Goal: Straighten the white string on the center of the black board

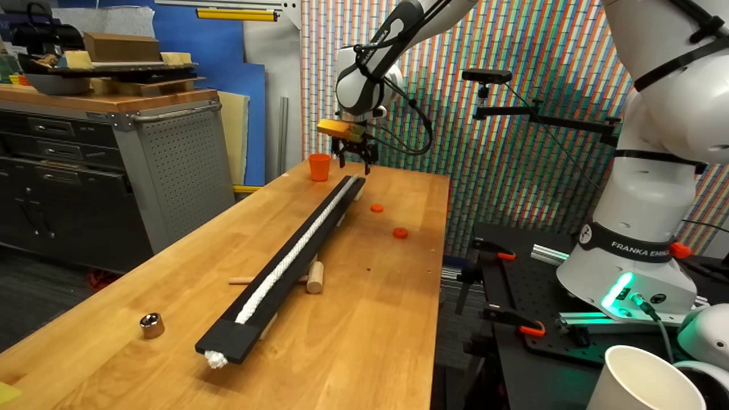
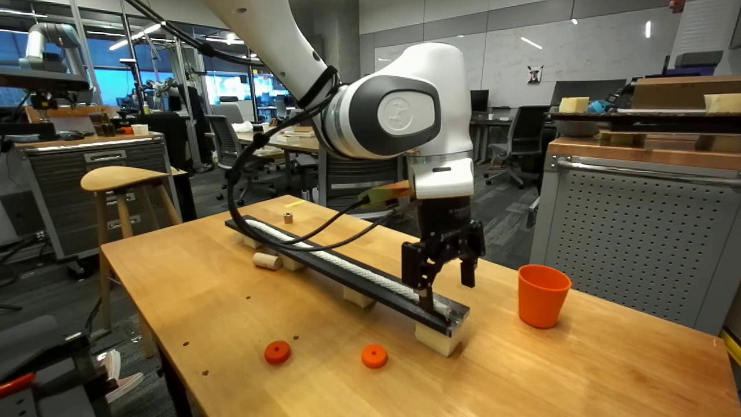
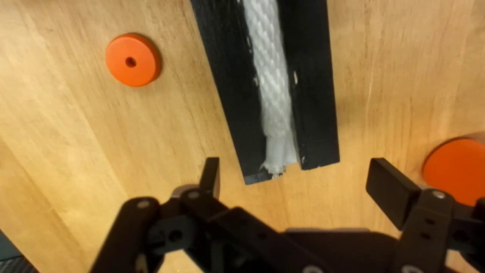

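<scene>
1. The white string (image 3: 271,76) lies nearly straight along the middle of the black board (image 3: 315,106), its frayed tip at the board's end.
2. The gripper (image 3: 295,163) hangs near that end — spread wide, holding nothing.
3. The string looks light and soft, likelier to buckle than push.
4. Best hold, I judge: firm weave behind the fray — loose strands may slip.

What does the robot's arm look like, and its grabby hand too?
The arm is white and rounded, with dark grey patches. Black straps wrap around it, and black cables loop alongside. The black band around its base says FRANKA EMIKA, with a green light glowing below. The gripper is black, with two blocky fingers and round screw heads.
</scene>
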You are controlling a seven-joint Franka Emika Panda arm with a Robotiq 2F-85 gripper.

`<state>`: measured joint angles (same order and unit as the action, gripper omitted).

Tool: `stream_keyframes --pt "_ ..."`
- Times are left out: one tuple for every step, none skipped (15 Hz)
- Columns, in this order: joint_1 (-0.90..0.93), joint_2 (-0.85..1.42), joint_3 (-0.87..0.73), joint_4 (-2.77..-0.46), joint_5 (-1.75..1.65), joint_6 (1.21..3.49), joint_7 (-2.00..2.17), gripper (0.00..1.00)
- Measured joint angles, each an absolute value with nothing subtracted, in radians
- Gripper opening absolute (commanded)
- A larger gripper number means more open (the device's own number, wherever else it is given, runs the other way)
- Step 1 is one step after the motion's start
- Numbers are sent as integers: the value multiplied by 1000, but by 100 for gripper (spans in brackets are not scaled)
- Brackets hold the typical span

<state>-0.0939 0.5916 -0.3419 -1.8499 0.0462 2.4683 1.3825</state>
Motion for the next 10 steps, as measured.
stream_keyframes --pt "-87 573 -333 -1864 39 2470 1356 100" --pt "-78 548 -322 -1885 28 2470 1326 100" --pt "-66 517 -310 -1913 17 2470 1298 100" --pt "-54 484 -296 -1946 10 2468 1269 100" --pt "-43 448 -281 -1983 7 2464 1237 100" --pt "-33 410 -265 -2022 6 2458 1206 100" --pt "-25 371 -249 -2063 6 2453 1173 100" --pt "-19 333 -233 -2103 6 2447 1139 100" --pt "-15 293 -216 -2143 6 2438 1102 100" --pt "-13 255 -199 -2180 6 2430 1066 100"
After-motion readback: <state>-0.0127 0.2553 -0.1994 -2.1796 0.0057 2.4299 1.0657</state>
